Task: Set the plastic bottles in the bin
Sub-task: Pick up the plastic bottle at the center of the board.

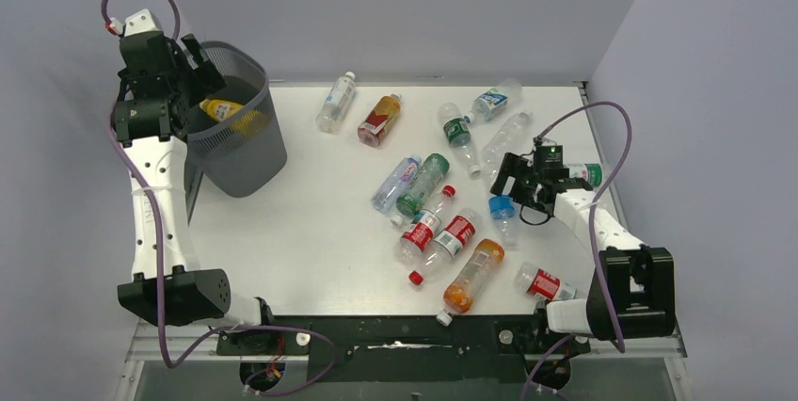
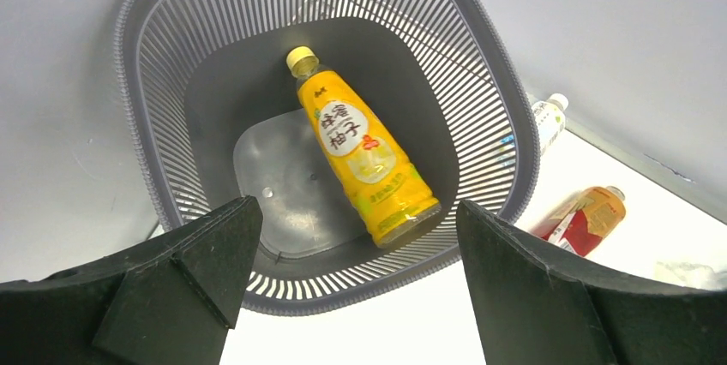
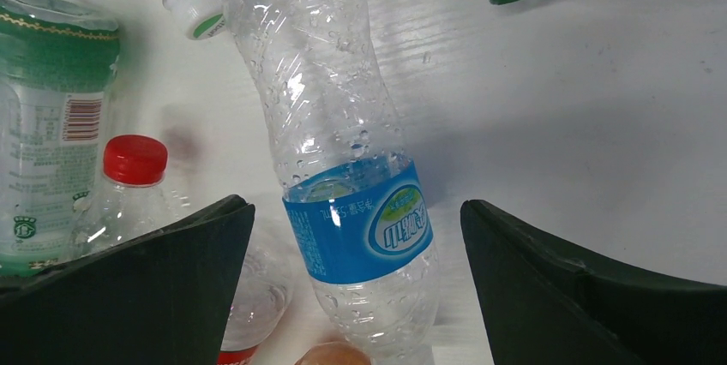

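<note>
The left fingers (image 2: 189, 271) spread wide, empty, over the bin (image 2: 137, 82) with a yellow bottle (image 2: 364, 155) falling into it; the right fingers (image 3: 154, 279) stand wide above a blue-labelled bottle (image 3: 343, 151) on the bench (image 3: 600, 125).

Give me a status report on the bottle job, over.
Left jaws open above bin, yellow bottle falling in. Right jaws open, astride blue-label bottle, not touching. Red-cap bottle crowds that grasp.

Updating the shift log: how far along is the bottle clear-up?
Done: one yellow bottle is falling into the bin, the open left hand above it. In hand: the open right hand straddles a blue-label bottle, not gripped. Left: a dozen or so bottles on the table.
</note>
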